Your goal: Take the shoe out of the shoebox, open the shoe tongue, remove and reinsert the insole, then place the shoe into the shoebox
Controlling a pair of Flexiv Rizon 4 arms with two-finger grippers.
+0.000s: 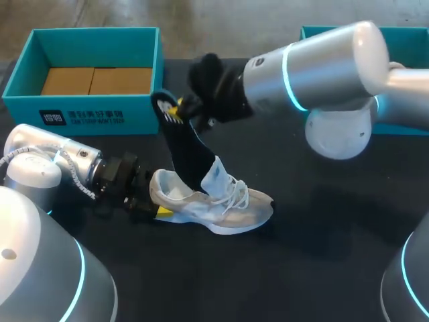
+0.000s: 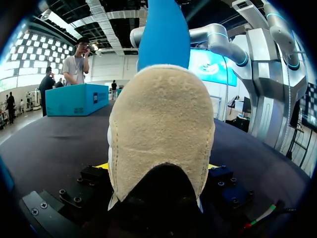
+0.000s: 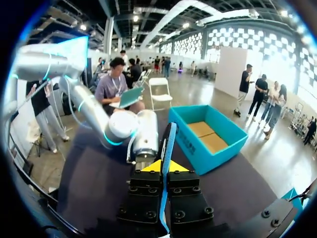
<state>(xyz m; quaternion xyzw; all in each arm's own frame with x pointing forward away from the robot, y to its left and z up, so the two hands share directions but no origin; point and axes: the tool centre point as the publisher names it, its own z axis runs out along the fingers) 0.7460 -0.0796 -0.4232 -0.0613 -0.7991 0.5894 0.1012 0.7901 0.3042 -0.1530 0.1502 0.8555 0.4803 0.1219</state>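
The open teal shoebox [image 1: 87,67] sits on the black table [image 1: 322,261], well behind the left gripper [image 1: 155,198] and off to its outer side; plain cardboard shows on the box's floor. The left gripper lies low over the table with the heel of the shoe [image 1: 218,201] between its fingers. In the left wrist view the tan heel [image 2: 161,134] fills the space ahead of the gripper [image 2: 156,168], and a sliver of yellow tip peeks out at each side of it. The fingers seem to be clamped on the heel from both sides, though the heel itself hides most of the contact.

The pale shoe stands upright on its sole, toe pointing away from the left gripper, with its white laces loose over the tongue. The insole [image 1: 188,151], dark on one face and blue on the other, rises out of the shoe's opening and leans back toward the right gripper [image 1: 175,111]. That gripper, above and behind the shoe, pinches the insole's upper end. In the right wrist view the insole [image 3: 167,144] runs edge-on between the closed yellow tips [image 3: 165,167], and the shoebox [image 3: 208,134] lies ahead and to one side.
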